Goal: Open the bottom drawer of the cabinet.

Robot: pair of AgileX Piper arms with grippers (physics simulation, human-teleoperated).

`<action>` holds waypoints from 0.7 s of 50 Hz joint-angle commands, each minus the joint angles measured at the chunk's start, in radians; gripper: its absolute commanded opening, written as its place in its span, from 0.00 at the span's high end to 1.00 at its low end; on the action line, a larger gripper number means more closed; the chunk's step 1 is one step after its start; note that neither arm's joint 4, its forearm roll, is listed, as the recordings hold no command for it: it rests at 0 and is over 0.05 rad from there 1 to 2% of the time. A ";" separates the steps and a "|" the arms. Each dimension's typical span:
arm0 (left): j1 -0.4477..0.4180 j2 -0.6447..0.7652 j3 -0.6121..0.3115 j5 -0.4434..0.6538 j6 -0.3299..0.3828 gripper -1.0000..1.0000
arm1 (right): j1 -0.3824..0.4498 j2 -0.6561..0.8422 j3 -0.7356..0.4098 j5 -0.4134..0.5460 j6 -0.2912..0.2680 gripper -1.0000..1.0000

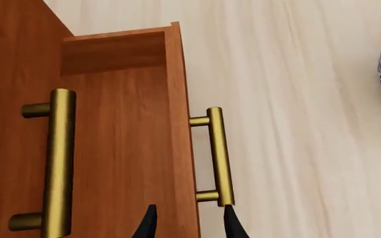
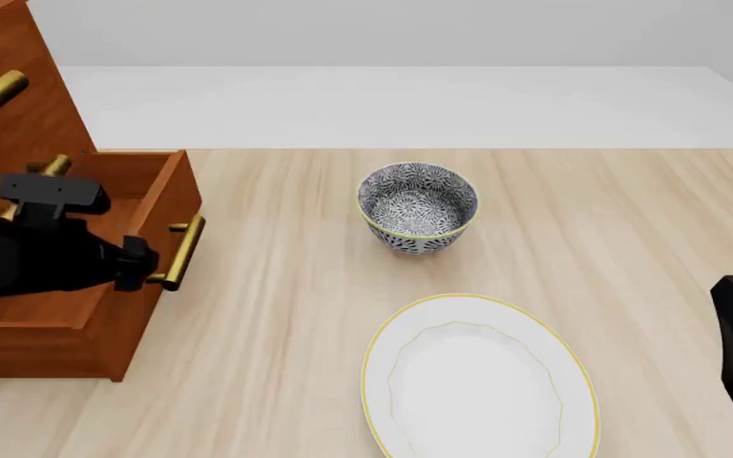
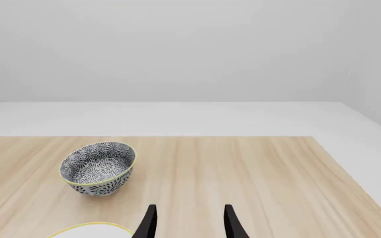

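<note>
Nearest the front camera, a white plate [image 2: 481, 382] lies on the surface [image 2: 621, 219], with a patterned bowl [image 2: 418, 207] beyond it. At far left, the cabinet [image 2: 16, 114] has its bottom drawer [image 2: 137, 248] pulled out. Left gripper [image 1: 189, 220] straddles the drawer's front edge beside its brass handle [image 1: 218, 156], fingers apart, holding nothing. Right gripper [image 3: 189, 220] hangs parted and empty.

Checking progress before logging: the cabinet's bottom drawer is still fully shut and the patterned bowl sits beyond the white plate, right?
Not quite: the reddish-brown wooden bottom drawer with its brass bar handle is pulled out, as the front view shows. The black-and-white patterned bowl does sit beyond the yellow-rimmed white plate.
</note>
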 commanded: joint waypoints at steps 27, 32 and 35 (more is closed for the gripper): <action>-0.061 0.056 0.032 -0.046 -0.023 0.00 | 0.000 0.000 0.000 0.000 0.000 0.00; -0.084 0.044 0.023 -0.032 -0.021 0.00 | 0.000 0.000 0.000 0.000 0.000 0.00; -0.096 0.041 0.019 -0.029 -0.017 0.00 | 0.000 0.000 0.000 0.000 0.000 0.00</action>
